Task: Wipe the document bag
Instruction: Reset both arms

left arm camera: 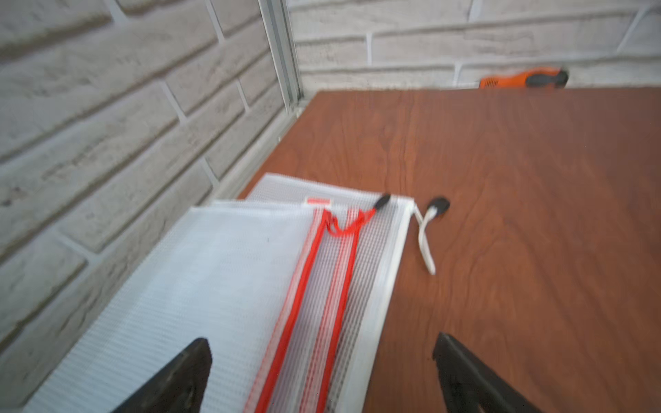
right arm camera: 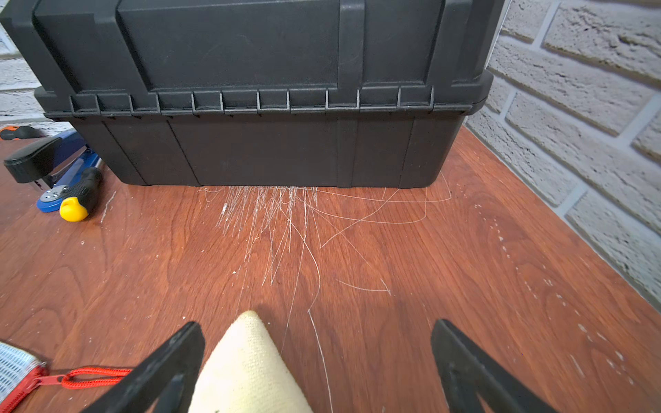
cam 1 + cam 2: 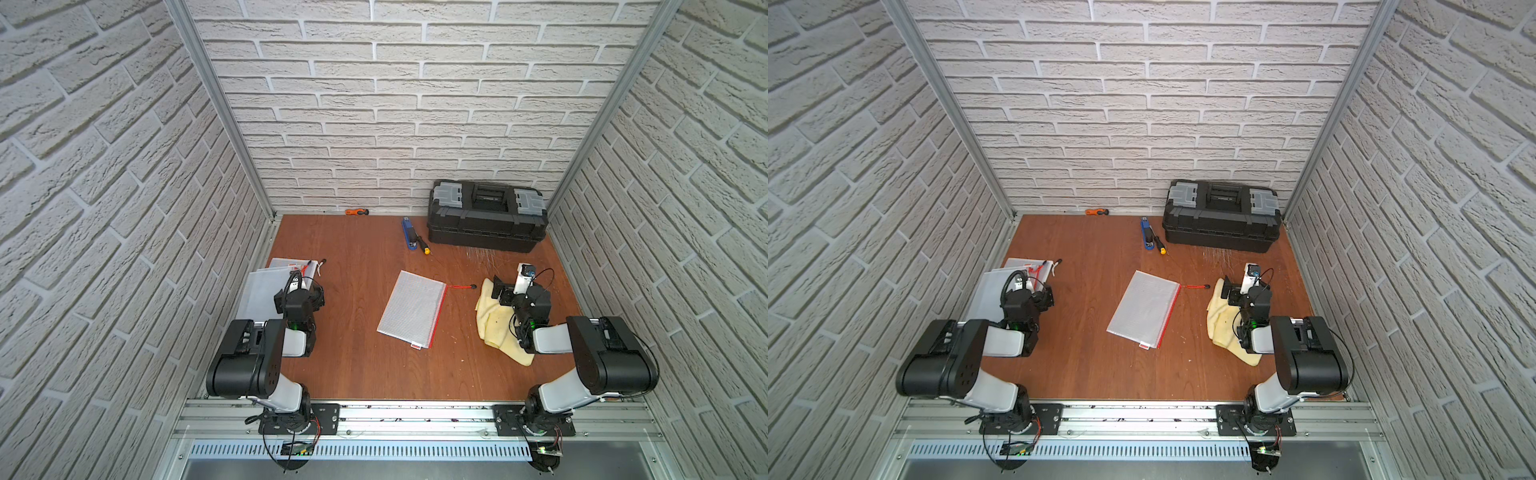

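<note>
Right claw [image 2: 317,323] gapes over the pale yellow cloth [image 2: 246,368], left claw [image 1: 322,337] equally spread above stacked white mesh pouches [image 1: 214,286].

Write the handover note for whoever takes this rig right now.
The left claw is open and empty, over the stack of mesh bags at the table edge.
The right claw is open and empty; a corner of the yellow cloth lies between its jaws, ungripped.
The document bag lies flat mid-table, apart from both claws.
Done: nothing visibly wiped.
To do: grip the cloth, wipe the bag.
</note>
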`<state>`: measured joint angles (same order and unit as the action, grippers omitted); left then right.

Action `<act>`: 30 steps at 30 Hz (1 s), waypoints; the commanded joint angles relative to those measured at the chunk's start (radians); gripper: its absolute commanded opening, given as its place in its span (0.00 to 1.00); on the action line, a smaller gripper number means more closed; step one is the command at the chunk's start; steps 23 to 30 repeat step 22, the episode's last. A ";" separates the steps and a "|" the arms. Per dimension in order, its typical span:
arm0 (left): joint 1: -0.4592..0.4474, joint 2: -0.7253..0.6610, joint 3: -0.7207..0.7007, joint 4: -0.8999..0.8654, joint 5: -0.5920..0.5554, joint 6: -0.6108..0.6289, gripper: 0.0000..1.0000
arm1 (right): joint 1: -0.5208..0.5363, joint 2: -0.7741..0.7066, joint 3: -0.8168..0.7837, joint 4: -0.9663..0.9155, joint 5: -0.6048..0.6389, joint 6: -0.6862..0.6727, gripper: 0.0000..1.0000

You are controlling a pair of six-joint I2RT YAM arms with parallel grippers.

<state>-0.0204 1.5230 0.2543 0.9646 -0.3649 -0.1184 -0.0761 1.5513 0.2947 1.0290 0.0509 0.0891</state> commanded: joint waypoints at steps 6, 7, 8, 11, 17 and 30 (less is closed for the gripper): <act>0.077 0.044 0.124 -0.041 0.216 0.004 0.98 | 0.007 0.006 0.023 0.025 -0.130 -0.059 1.00; 0.077 0.059 0.118 -0.003 0.215 0.009 0.98 | 0.006 0.006 0.036 0.000 -0.173 -0.078 1.00; 0.077 0.057 0.118 -0.002 0.214 0.008 0.98 | 0.007 0.009 0.054 -0.027 -0.227 -0.094 1.00; 0.077 0.055 0.118 -0.008 0.216 0.008 0.98 | 0.007 0.013 0.060 -0.028 -0.243 -0.104 1.00; 0.078 0.057 0.119 -0.005 0.216 0.008 0.98 | 0.007 0.013 0.073 -0.055 -0.227 -0.099 1.00; 0.078 0.055 0.117 -0.004 0.212 0.008 0.98 | 0.006 0.010 0.069 -0.051 -0.226 -0.100 1.00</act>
